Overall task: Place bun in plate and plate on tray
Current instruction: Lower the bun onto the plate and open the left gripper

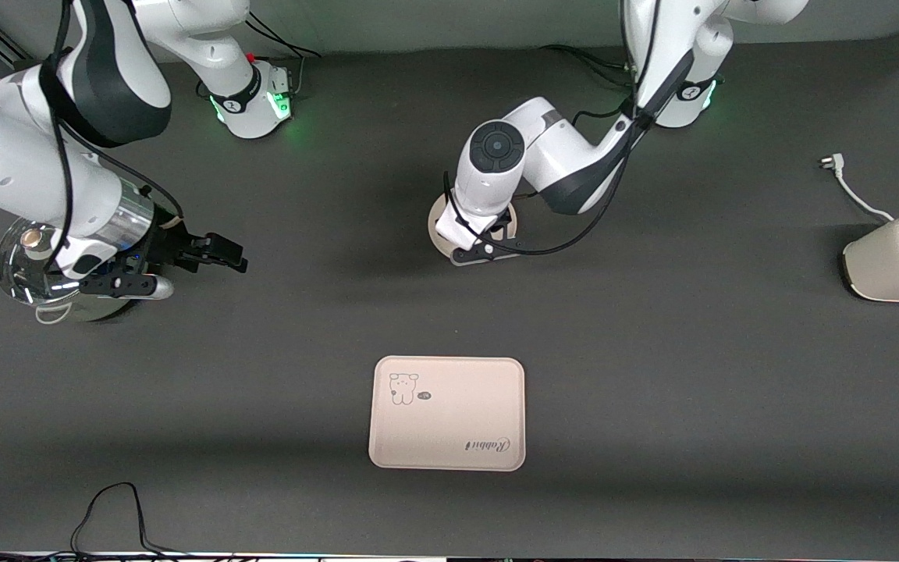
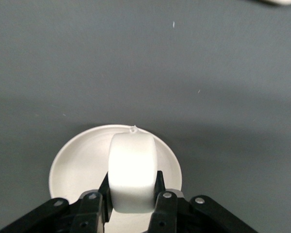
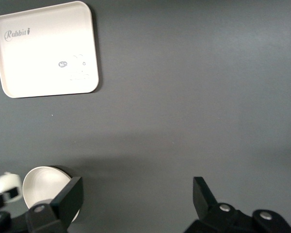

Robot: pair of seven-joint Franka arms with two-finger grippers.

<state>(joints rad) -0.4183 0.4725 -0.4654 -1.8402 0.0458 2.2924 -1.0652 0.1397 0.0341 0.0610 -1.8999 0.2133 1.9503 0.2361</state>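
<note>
The bun (image 2: 132,170) is a white rounded lump clamped between the fingers of my left gripper (image 2: 132,201), well above the round cream plate (image 2: 77,165). In the front view the left gripper (image 1: 481,248) is over the plate (image 1: 438,232) at mid-table, and the arm hides the bun. The Rabbit tray (image 1: 448,414) lies empty, nearer to the front camera than the plate. My right gripper (image 1: 232,256) is open and empty and waits above the right arm's end of the table. Its wrist view shows its open fingers (image 3: 68,199), the tray (image 3: 43,48) and the plate (image 3: 46,187).
A cream toaster (image 1: 898,257) with a white cord and plug (image 1: 832,162) stands at the left arm's end. A clear glass kettle (image 1: 28,269) sits under the right arm. A black cable (image 1: 114,507) loops at the table edge nearest the front camera.
</note>
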